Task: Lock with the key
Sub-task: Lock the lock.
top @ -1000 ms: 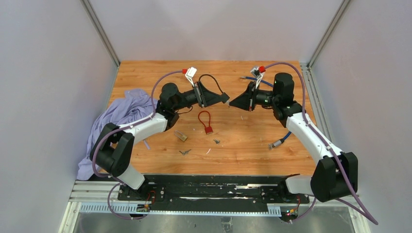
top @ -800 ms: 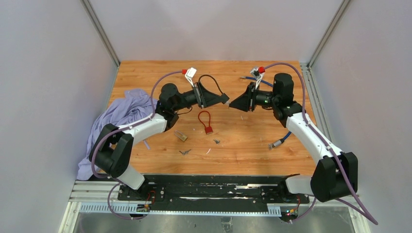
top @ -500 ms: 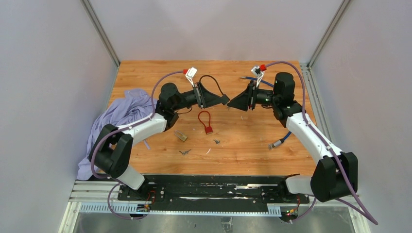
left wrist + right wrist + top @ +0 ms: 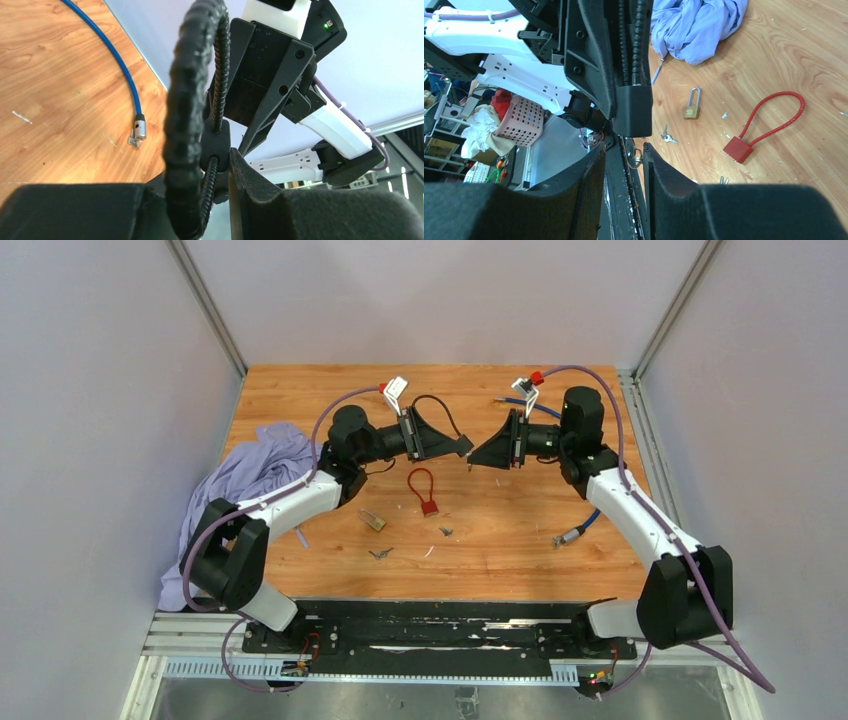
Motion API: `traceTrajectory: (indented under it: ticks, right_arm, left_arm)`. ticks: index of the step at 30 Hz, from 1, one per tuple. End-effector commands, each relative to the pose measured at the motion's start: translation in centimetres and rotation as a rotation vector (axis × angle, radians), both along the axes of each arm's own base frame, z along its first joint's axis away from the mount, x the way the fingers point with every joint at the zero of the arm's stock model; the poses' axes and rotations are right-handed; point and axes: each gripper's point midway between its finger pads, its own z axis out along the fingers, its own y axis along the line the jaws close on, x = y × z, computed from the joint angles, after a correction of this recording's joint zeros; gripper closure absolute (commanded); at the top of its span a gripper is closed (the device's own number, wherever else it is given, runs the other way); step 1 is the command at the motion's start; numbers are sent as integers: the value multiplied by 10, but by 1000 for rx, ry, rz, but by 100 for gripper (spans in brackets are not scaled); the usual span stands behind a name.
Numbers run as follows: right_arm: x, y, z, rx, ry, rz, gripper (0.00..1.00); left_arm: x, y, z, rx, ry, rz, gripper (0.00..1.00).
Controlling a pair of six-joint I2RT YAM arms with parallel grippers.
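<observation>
My left gripper (image 4: 462,447) is raised above the middle of the table, shut on a black cable lock (image 4: 216,145) whose braided loop (image 4: 192,100) arches up in front of the left wrist camera. Facing it tip to tip is my right gripper (image 4: 478,455), which stands open. In the right wrist view the lock's body (image 4: 634,110) hangs just past the right gripper (image 4: 624,165). A key (image 4: 633,152) on a small ring sticks out of the lock's underside beside one finger, and the jaws are apart from it.
A red cable lock (image 4: 424,490), a brass padlock (image 4: 372,520) and loose keys (image 4: 380,553) lie on the wooden table (image 4: 500,540) below the grippers. There is a blue cable (image 4: 580,530) at the right and a lilac cloth (image 4: 250,480) at the left edge.
The right gripper's jaws have gone from shut to open and it has edged left, closer to the left gripper. The left gripper keeps its hold on the black lock.
</observation>
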Motion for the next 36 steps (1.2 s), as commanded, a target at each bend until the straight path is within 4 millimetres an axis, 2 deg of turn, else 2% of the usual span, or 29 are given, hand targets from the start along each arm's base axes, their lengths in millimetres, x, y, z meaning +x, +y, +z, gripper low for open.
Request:
traceTrajectory:
  ticks: [1, 6, 12, 21, 26, 29, 36]
  right_arm:
    - [-6, -1, 16, 18, 11, 45, 68]
    - [-4, 0, 12, 17, 41, 43, 75]
    - [-3, 4, 9, 48, 86, 79, 78]
    - [-8, 4, 16, 74, 68, 107, 81]
    - [-11, 3, 18, 77, 50, 109, 93]
    - [-15, 2, 19, 83, 33, 118, 99]
    - [-34, 2, 34, 137, -26, 190, 99]
  left_arm:
    - [-3, 0, 25, -46, 21, -2, 100]
    - [-3, 0, 25, -61, 10, -2, 100]
    - [-7, 1, 34, -85, -95, -11, 100]
    - [-15, 0, 35, -73, -201, -36, 100]
    - [-19, 1, 37, -88, -259, -40, 100]
    - [-24, 4, 44, -123, -361, -37, 100]
    - [-32, 9, 44, -117, -560, -33, 100]
